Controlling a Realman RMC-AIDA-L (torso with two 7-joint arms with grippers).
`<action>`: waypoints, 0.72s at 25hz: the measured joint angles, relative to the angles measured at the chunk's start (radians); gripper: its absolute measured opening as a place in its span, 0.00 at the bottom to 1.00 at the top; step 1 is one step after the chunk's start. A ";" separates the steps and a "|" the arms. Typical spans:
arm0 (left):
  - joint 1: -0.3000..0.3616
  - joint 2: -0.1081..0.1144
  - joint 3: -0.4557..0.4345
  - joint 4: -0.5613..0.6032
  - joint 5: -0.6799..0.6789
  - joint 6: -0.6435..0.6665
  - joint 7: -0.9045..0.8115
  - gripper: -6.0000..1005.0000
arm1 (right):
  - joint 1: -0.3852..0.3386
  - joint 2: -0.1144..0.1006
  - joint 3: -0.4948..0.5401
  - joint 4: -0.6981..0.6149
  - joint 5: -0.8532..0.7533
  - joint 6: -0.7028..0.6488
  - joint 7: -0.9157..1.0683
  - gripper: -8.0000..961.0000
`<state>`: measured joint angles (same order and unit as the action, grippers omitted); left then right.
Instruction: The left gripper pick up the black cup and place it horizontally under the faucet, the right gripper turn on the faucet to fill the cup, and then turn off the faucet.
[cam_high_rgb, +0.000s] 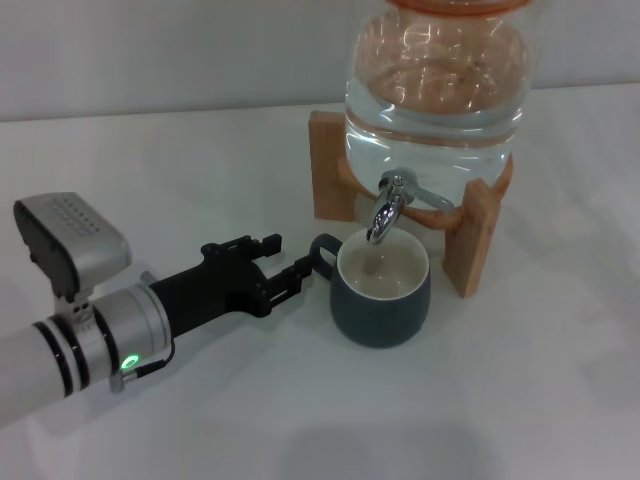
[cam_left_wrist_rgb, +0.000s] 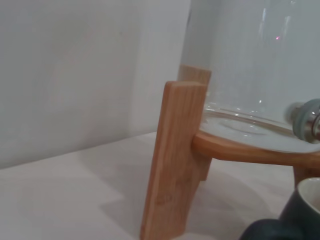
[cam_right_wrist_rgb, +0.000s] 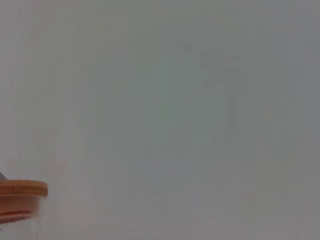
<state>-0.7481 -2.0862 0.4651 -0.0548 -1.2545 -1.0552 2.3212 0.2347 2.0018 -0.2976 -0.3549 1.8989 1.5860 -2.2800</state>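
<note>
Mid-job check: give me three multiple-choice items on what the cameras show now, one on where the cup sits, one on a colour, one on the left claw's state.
1. Where does the black cup stand?
A. Under the faucet spout
B. Behind the jar
C. In the claw, lifted

2. What colour is the cup's inside?
A. Red
B. Cream-white
C. Blue

3. How is the left claw?
A. Shut on the cup's body
B. Open, at the cup's handle
C. Out of view

Answers:
1 A, the spout hangs over the cup's mouth in the head view.
2 B, the inner wall shows pale.
3 B, its fingers are spread beside the loop handle.
</note>
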 joint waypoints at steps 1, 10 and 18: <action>0.009 0.001 0.000 0.009 0.013 -0.018 -0.008 0.54 | 0.000 0.000 0.000 -0.002 0.000 0.000 0.002 0.84; 0.104 0.004 0.000 0.137 0.069 -0.203 -0.061 0.54 | -0.026 -0.006 -0.002 -0.125 -0.092 0.011 0.106 0.84; 0.210 0.005 -0.010 0.244 -0.043 -0.246 -0.109 0.54 | -0.038 -0.001 -0.051 -0.367 -0.247 0.106 0.331 0.84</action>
<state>-0.5383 -2.0815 0.4553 0.1892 -1.2971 -1.3013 2.2125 0.1969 2.0010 -0.3486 -0.7218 1.6516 1.6917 -1.9489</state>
